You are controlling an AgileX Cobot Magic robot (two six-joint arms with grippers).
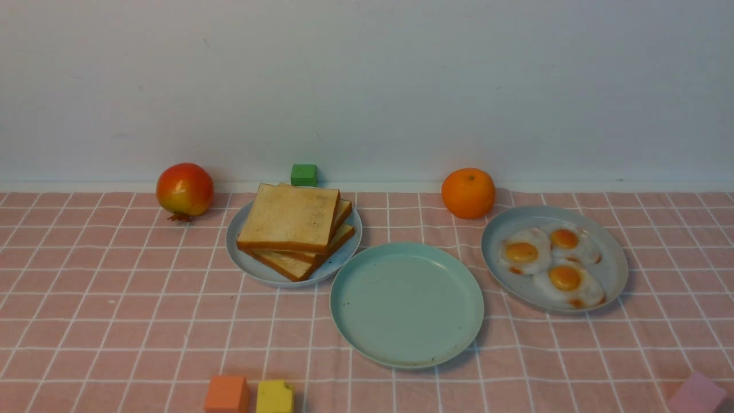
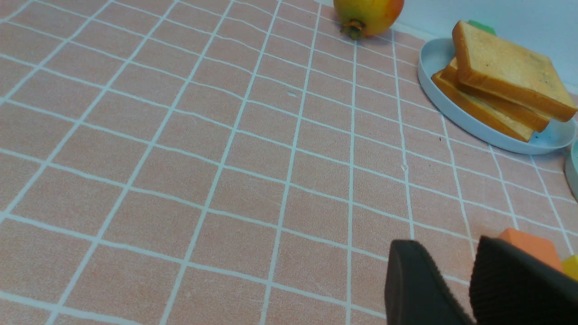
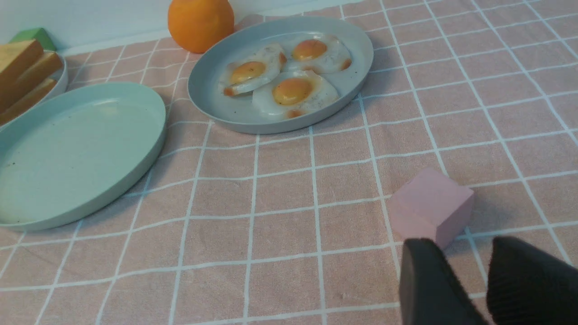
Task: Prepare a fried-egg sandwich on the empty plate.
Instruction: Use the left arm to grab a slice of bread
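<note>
In the middle of the desk (image 1: 114,321), the empty plate (image 1: 407,304) sat bare, with the toast stack (image 1: 292,229) just beside it on the left and three fried eggs (image 1: 550,264) plated off right. The left pincer (image 2: 451,271) and right pincer (image 3: 460,262) were each slightly apart, gripping nothing.

I see a pink cloth (image 1: 114,321) gridded white — a mint-green plate (image 1: 407,304), golden, brown-crusted toast slices (image 1: 289,218) at its ten o'clock, white, orange-yolked fried eggs (image 1: 565,278) at two.

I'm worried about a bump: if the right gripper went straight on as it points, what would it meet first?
Most likely the pink cube, lying just ahead of the right gripper; the egg plate sits farther back, though depth is unclear.
</note>
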